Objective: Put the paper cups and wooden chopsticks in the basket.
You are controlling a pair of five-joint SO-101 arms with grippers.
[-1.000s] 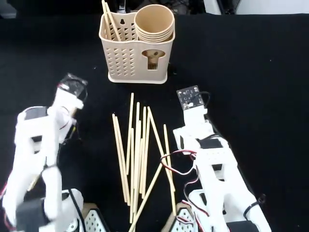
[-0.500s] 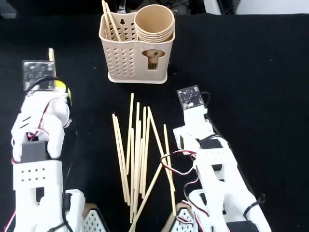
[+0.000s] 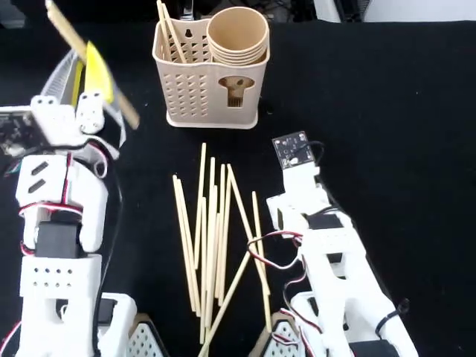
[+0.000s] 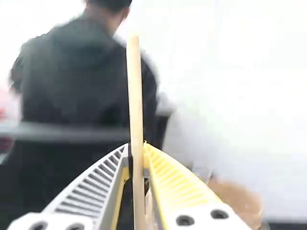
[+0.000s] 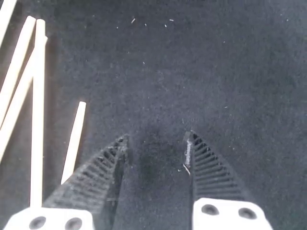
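Observation:
A beige basket (image 3: 192, 93) stands at the back of the table, with a stack of paper cups (image 3: 238, 35) and two chopsticks (image 3: 170, 30) inside. Several wooden chopsticks (image 3: 210, 238) lie scattered on the black cloth between the arms. My left gripper (image 3: 88, 63) is raised at the back left, shut on one chopstick (image 3: 89, 61) that slants across its fingers; the left wrist view shows this chopstick (image 4: 136, 129) clamped between the white and yellow fingers (image 4: 169, 175). My right gripper (image 5: 154, 143) hovers open over bare cloth, with chopstick ends (image 5: 33, 110) beside it.
Black cloth (image 3: 387, 111) covers the table, with free room to the right of the basket. The right arm (image 3: 320, 245) stands right of the chopstick pile. A person in dark clothing shows in the room behind in the left wrist view.
The left arm has swung up and toward the back with the chopstick in its gripper, which now tilts upward. The right arm and the pile have not moved.

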